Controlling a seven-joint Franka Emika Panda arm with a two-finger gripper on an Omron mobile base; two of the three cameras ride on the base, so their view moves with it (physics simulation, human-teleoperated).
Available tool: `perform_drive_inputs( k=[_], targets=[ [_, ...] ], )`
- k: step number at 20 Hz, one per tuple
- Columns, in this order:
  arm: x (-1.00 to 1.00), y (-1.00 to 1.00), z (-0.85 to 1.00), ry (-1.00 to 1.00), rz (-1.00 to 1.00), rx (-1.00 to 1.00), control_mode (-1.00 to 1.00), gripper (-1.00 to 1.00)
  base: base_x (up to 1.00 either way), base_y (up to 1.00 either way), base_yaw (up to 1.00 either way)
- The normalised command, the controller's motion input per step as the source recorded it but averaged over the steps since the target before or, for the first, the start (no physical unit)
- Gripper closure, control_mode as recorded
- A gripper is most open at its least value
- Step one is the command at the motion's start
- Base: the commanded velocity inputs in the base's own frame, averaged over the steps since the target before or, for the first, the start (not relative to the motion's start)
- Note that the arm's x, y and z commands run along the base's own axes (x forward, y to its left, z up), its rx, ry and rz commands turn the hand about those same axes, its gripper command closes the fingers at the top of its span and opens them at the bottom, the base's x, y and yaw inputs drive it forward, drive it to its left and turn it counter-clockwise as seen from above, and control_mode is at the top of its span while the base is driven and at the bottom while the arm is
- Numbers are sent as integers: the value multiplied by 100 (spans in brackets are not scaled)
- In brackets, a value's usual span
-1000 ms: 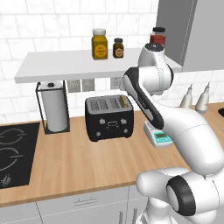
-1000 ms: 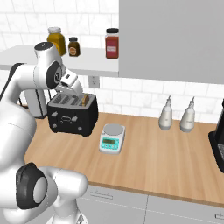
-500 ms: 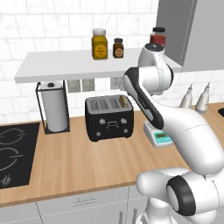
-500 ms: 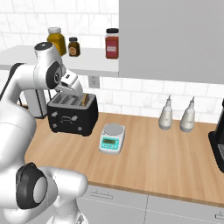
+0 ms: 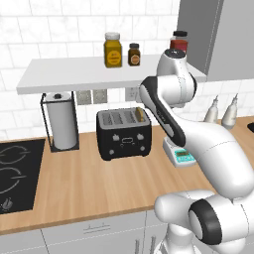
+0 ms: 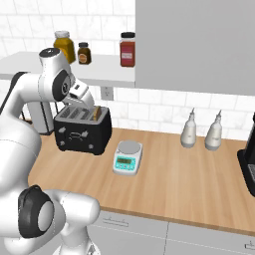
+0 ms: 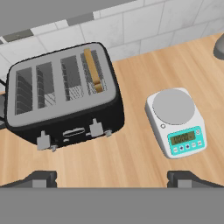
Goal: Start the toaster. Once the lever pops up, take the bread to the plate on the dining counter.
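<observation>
The black toaster [image 5: 124,136] [image 6: 82,132] [image 7: 65,100] stands on the wood worktop against the tiled wall. A brown slice of bread [image 7: 93,70] [image 6: 96,113] [image 5: 140,115] stands on edge in its right-hand slot; the other slots look empty. Two pale levers [image 7: 43,141] sit on the toaster's front. My gripper [image 7: 113,179] [image 6: 88,105] hangs open just above the toaster's right end, looking down on it, with nothing between its fingers. The plate and the dining counter are out of view.
A white-and-teal kitchen scale [image 5: 181,154] [image 6: 127,157] [image 7: 177,122] sits right of the toaster. A paper-towel roll [image 5: 62,121] and black hob [image 5: 15,168] lie to its left. A shelf [image 5: 74,74] with jars hangs overhead. Two bottles [image 6: 189,132] stand further right.
</observation>
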Motion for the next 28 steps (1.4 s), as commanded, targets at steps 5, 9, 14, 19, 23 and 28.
perform_drive_inputs(
  k=[5, 9, 14, 19, 23, 28],
  targets=[
    [0, 0, 0, 0, 0, 0, -100, -100, 0, 0, 0],
    [0, 0, 0, 0, 0, 0, -100, -100, 0, 0, 0],
    [-1, 0, 0, 0, 0, 0, -100, -100, 0, 0, 0],
    [-25, 0, -11, -2, 0, 0, -100, -100, 0, 0, 0],
    [0, 3, -46, -1, 0, -2, -100, -100, 0, 0, 0],
    [15, 1, -30, -3, 0, -6, -100, -100, 0, 0, 0]
  ],
)
